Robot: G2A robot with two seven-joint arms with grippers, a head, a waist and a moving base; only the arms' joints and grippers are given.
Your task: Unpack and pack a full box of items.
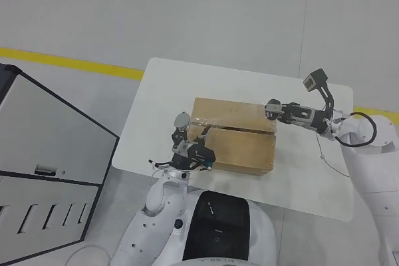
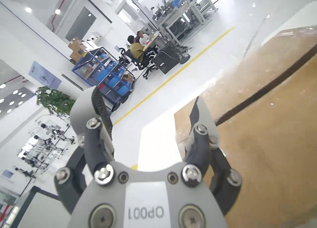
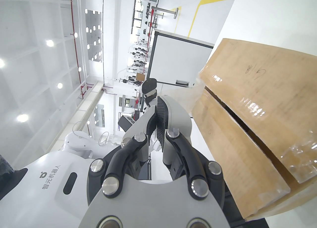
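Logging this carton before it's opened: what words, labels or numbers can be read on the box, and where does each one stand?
Nothing on the box can be quoted.
Pen marks: two handwritten scribbles on one top flap, too scrawled to read.
Clear tape over the seam: no print on it.
Printed labels or numbers: none on the top and side faces in view; the other faces are hidden.
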